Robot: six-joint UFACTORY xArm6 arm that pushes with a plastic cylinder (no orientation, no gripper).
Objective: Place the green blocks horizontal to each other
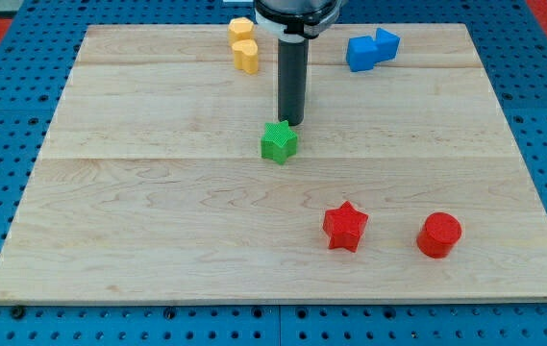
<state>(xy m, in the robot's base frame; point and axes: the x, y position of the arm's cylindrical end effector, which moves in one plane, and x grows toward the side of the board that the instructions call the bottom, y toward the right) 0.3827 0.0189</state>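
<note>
Red cylinder [439, 235] & red star [345, 226] sit lower right on bench [138, 231]. Green star [279, 141] at centre has rod tip [292, 122] just behind it, placed to shove it downward. Only one green block seen; no fingers fitted.

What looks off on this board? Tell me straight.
Only one green block shows: the green star, mid-board, with my tip just behind it. The task names green blocks, yet no second one is visible. Nothing is damaged or spilled.
</note>
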